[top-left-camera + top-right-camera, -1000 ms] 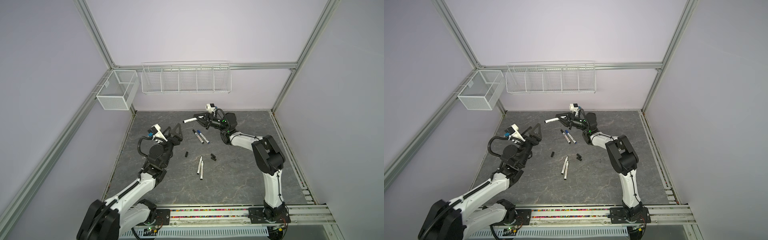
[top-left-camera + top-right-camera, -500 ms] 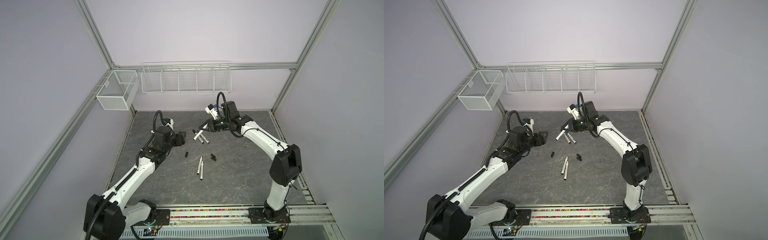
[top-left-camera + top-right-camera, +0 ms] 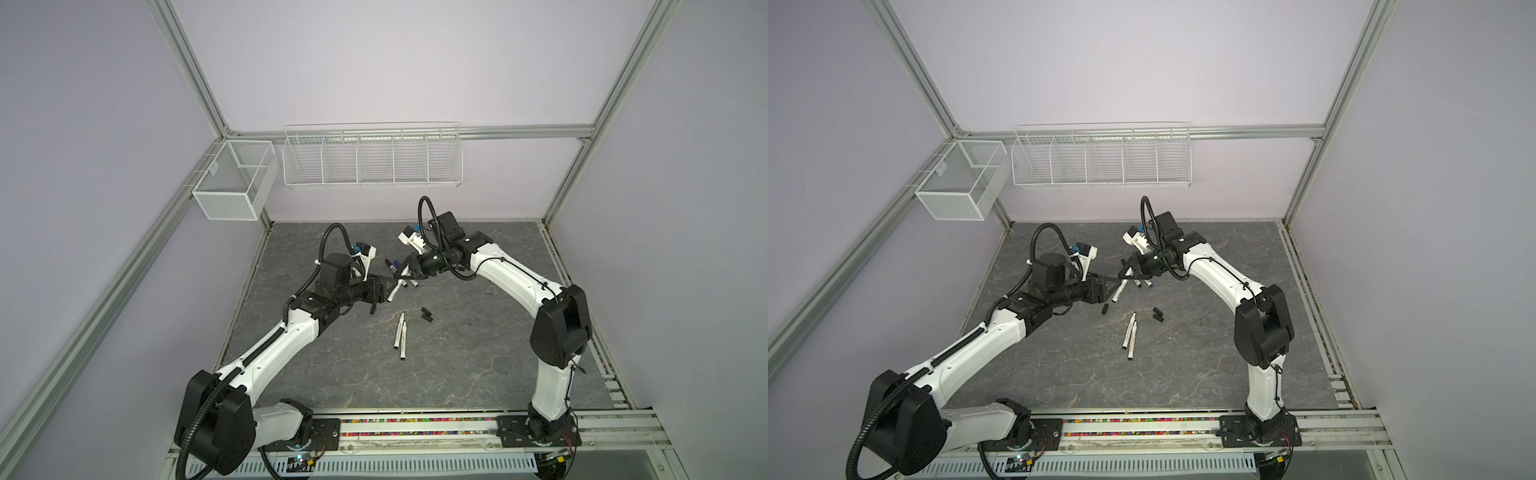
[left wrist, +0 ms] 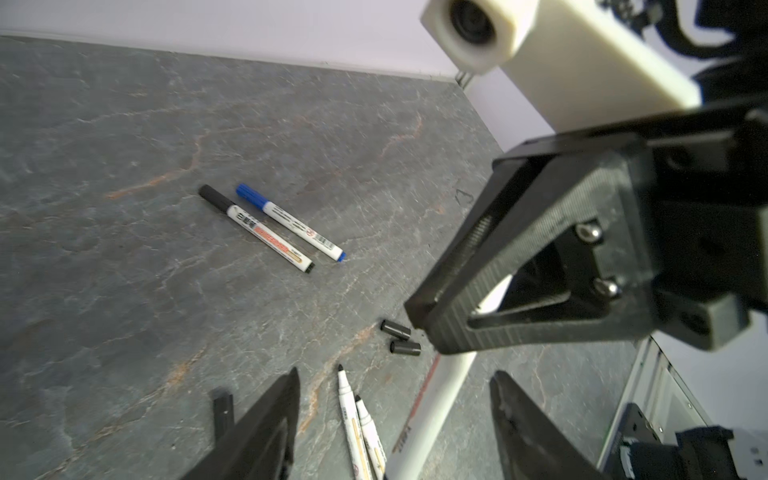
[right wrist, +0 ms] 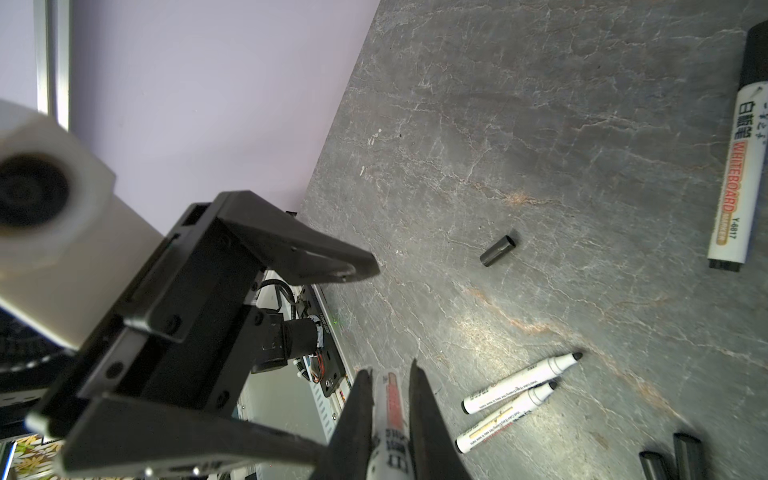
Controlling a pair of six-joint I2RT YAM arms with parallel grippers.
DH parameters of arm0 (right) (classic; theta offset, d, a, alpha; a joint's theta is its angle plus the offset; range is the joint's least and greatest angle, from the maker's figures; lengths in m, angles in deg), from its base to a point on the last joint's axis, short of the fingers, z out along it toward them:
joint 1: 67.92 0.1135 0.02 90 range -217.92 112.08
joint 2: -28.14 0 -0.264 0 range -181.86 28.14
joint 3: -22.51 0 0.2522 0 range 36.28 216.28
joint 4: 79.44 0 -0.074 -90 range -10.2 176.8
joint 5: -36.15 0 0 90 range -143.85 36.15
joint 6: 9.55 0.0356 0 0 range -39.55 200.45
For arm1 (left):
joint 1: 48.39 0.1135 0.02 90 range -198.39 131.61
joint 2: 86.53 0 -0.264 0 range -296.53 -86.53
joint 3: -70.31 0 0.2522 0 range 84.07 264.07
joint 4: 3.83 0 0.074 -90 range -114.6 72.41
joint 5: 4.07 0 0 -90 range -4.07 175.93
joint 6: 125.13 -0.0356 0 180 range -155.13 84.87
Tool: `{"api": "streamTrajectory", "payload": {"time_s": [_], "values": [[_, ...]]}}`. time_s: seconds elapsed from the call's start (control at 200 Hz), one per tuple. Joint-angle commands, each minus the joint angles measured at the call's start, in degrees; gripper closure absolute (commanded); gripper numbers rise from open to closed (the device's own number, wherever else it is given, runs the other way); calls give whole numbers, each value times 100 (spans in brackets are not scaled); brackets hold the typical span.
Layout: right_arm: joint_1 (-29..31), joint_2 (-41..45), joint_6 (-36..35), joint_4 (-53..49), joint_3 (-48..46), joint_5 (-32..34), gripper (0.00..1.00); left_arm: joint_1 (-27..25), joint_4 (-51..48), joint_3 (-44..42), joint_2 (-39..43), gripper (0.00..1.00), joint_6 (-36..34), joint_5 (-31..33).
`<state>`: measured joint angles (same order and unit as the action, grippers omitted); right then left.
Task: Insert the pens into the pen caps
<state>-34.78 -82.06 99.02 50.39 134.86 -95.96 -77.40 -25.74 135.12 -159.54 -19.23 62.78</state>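
**A:** What do we note for the right gripper (image 3: 404, 275)?

**B:** It is clamped on the held pen (image 3: 392, 294), in the air above the table (image 3: 478, 374). In the right wrist view both fingers (image 5: 424, 424) press on the white barrel.

**A:** And the left gripper (image 3: 384, 286)?

**B:** Its jaws are apart and it faces the right one. In the left wrist view the barrel runs between its two fingers (image 4: 274, 415). We cannot tell whether either one touches it.

**A:** What lies around them?

**B:** We log a lone black cap (image 3: 372, 308) on the table, just beneath the left gripper. The pair of black caps (image 3: 426, 314) sits close together toward the right arm's side. The two uncapped pens (image 3: 399, 332) lie near that pair, side by side, with their tips toward the back wall.

**A:** Is anything hidden?

**B:** The black-capped pen (image 4: 255, 228) and the blue-capped pen (image 4: 291, 222) lie side by side on the table behind the grippers. In both top views the right gripper partly covers them.

**A:** And the fixtures?

**B:** The wire rack (image 3: 372, 158) and the mesh basket (image 3: 232, 183) hang on the frame, well above the table.
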Motion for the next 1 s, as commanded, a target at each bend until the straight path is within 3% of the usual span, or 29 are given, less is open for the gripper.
{"api": "streamTrajectory", "payload": {"time_s": [0.0,0.07,0.36,0.58,0.64,0.73,0.78,0.905,0.995], "values": [[-3,-64,131,262,135,-350,92,-196,-101,130,-166,31,-219,-320],[-14,-64,215,351,126,-435,92,-287,-56,126,-221,34,-224,-241],[-7,-13,270,380,-88,-560,93,-298,154,268,-268,61,-201,-147],[-3,-9,236,334,-158,-411,92,-298,254,303,-435,97,-25,-135],[-9,-11,216,316,-144,-316,84,-298,411,212,-459,100,138,14],[-17,53,218,390,-186,-81,55,-257,789,-84,-398,100,498,497],[-18,130,230,478,-262,133,45,-197,916,-280,-318,100,764,888],[27,171,102,544,-386,491,41,168,805,-766,97,100,1566,1929],[198,-178,-334,-120,-108,917,41,483,474,-1138,610,100,2066,2696]]}}
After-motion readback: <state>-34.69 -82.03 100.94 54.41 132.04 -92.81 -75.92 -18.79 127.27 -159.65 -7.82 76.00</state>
